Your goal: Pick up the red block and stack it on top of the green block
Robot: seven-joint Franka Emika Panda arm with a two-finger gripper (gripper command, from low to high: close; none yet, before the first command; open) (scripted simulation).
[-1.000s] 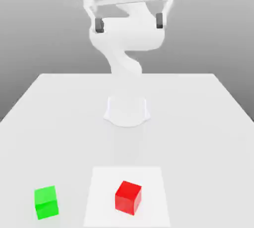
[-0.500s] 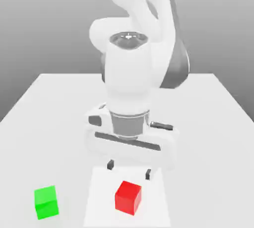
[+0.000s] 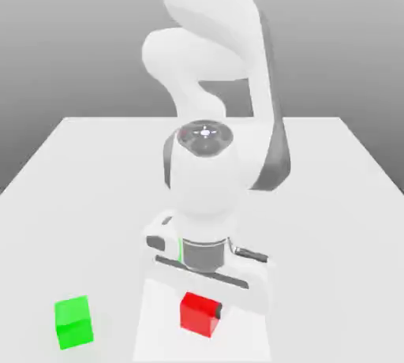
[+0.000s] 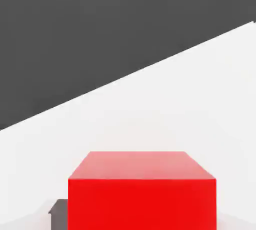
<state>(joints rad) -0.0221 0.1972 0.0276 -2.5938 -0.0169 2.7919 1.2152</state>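
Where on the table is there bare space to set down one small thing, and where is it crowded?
Bare table lies between the green block and the white sheet, and on the exterior view's right of that sheet. It is crowded around the red block, with the gripper down at it.

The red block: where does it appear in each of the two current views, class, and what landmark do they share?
Exterior view: the red block is low, near the middle across, on the white square.
Hand view: it looms large, cut off by the picture's edge.
Shared landmark: the pale surface around the block.
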